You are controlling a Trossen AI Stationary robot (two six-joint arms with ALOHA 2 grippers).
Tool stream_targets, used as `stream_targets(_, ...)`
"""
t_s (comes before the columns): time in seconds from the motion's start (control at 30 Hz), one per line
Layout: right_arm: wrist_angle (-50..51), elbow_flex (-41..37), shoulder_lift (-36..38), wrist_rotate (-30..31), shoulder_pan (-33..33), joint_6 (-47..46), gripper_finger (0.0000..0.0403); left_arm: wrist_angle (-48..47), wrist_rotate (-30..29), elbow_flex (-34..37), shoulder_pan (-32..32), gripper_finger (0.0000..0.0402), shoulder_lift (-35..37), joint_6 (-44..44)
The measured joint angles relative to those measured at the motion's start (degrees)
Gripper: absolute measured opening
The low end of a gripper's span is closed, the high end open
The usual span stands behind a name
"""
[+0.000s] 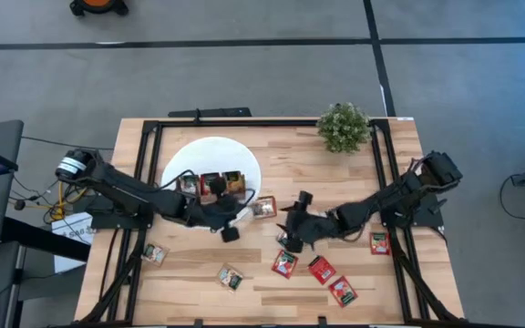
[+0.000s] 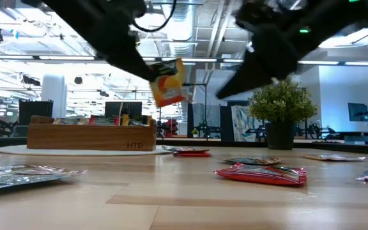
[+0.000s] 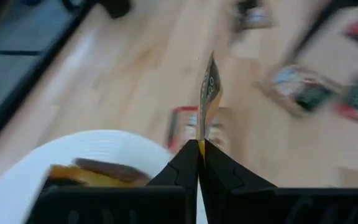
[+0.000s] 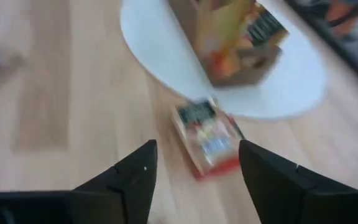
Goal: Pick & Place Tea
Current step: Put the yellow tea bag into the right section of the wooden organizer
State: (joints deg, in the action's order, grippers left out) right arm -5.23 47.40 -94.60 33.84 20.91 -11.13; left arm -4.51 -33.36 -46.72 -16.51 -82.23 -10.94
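From the high view I see my left tool (image 1: 230,221) at the near rim of the round white disc (image 1: 210,150), just off the brown wooden three-compartment tray (image 1: 212,185) that sits on that disc. My right tool (image 1: 292,228) hangs over the pale wooden tabletop (image 1: 281,159) a little beyond the disc's edge. A single sachet (image 1: 263,208) lies just beside the disc, between the two tools. Three red flat square tea sachets (image 1: 322,270) lie farther from the disc, past the right tool, another red one (image 1: 379,242) lies under the right arm, and two pale sachets (image 1: 231,276) lie well apart from the disc toward the tabletop's near edge. A small green potted plant (image 1: 343,127) stands by the far edge.

In the low view the left tool is clamped on an orange-yellow tea sachet (image 2: 168,82), which hangs tilted in the air above the tabletop, just past the tray's (image 2: 91,135) end. A red sachet (image 2: 264,172) lies flat in front.

The left wrist view shows its fingers (image 3: 185,167) pressed together on the lower edge of that sachet (image 3: 208,93), seen edge-on.

In the right wrist view my fingers (image 4: 132,177) stand wide apart with nothing between them; a sachet (image 4: 207,134) lies on the wood touching the disc's (image 4: 291,87) rim.
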Motion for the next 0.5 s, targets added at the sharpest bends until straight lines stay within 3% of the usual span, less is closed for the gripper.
stream_targets(0.1, -6.36, -0.02, -0.23, -9.26, -4.33, 2.22, 0.0207, 0.27, 2.56, -0.08, -2.02, 0.0000, 0.73, 0.30)
stream_targets(0.27, -13.67, 0.04, -0.20, -21.30, -8.43, 9.81, 0.0204, 0.20, 1.38, -0.06, -4.01, 0.0000, 0.81, 1.10)
stream_targets(0.37, -15.89, 0.04, -0.23, -25.06, -9.10, 13.25, 0.0193, 0.98, 1.00, -0.06, -4.20, 0.0000, 0.81, 1.18)
stream_targets(0.5, -16.28, 1.17, -1.23, -25.70, -9.21, 13.76, 0.0164, 1.84, 0.74, -0.06, -4.20, 0.0000, 0.81, 1.49)
